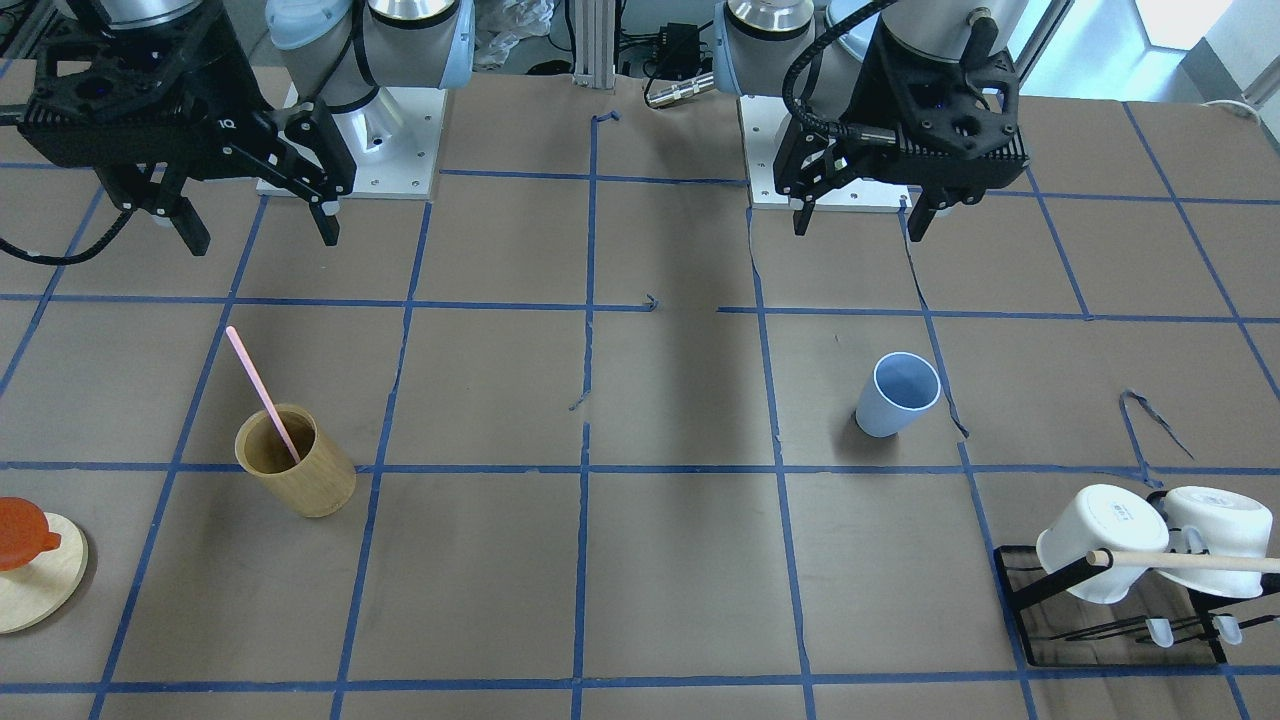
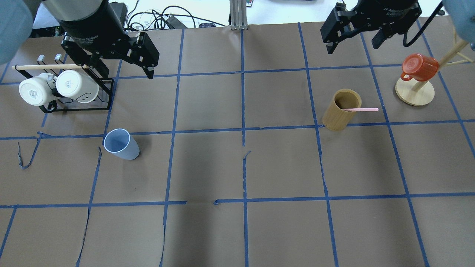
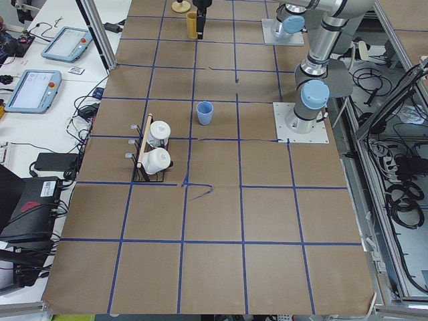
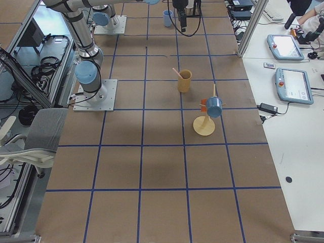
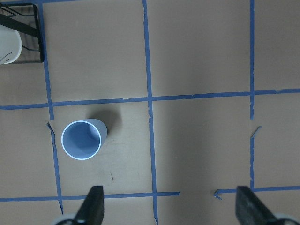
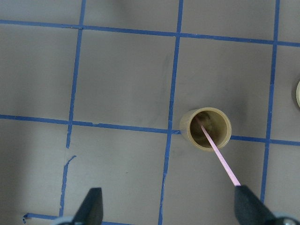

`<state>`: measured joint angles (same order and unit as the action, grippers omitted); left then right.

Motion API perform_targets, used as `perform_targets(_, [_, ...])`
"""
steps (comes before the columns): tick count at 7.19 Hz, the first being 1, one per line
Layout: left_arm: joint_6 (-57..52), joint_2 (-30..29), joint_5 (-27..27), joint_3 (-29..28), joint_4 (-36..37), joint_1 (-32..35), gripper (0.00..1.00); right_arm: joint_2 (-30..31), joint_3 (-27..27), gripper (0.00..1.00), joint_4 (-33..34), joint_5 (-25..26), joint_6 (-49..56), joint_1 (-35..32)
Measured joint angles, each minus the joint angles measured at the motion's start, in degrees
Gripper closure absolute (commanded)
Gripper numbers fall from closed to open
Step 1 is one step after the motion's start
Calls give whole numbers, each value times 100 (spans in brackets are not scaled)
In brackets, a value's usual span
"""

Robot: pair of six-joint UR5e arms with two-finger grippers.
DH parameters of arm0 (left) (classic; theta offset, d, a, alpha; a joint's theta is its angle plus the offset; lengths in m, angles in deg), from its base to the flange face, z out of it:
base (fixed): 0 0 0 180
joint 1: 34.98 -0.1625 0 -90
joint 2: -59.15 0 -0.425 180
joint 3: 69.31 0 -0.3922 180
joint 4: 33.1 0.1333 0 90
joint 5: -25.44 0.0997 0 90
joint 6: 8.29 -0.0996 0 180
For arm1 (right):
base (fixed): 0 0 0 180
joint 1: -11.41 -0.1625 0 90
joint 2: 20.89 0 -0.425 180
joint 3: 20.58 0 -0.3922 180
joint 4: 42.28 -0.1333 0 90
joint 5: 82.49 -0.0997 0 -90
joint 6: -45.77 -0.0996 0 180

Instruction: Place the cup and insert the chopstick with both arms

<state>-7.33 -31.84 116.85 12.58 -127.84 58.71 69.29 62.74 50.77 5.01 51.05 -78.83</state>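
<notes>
Left gripper (image 5: 171, 208): spread wide, grips nothing, hangs high above the table (image 2: 237, 230). Below and off to one side, the blue cup (image 5: 83, 139): stands upright, mouth up, inside a taped square, near the black rack (image 2: 74, 109) with two white mugs (image 2: 76, 85). Right gripper (image 6: 168, 211): likewise gapes wide and empty. Beneath it, the wooden cup (image 6: 206, 129): stands upright, holds the pink chopstick (image 6: 220, 157), tilted against the rim. Farther out, a red mug (image 2: 419, 66) on a wooden stand (image 2: 415, 94).

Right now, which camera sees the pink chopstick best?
The exterior front-facing view: the pink chopstick shows full length, leaning in the wooden cup. Right wrist view is close but steep; overhead shows it short; exterior right shows it tiny.
</notes>
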Motion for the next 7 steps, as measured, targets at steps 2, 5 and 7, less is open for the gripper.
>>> perform_targets(2, [0, 2, 0, 4, 0, 0, 0, 0, 0, 0, 5, 3, 0, 5])
perform_targets(5, [-17, -5, 2, 96, 0, -19, 0, 0, 0, 0, 10, 4, 0, 6])
perform_targets(7, [-150, -111, 11, 582, 179, -97, 0, 0, 4, 0, 9, 4, 0, 6])
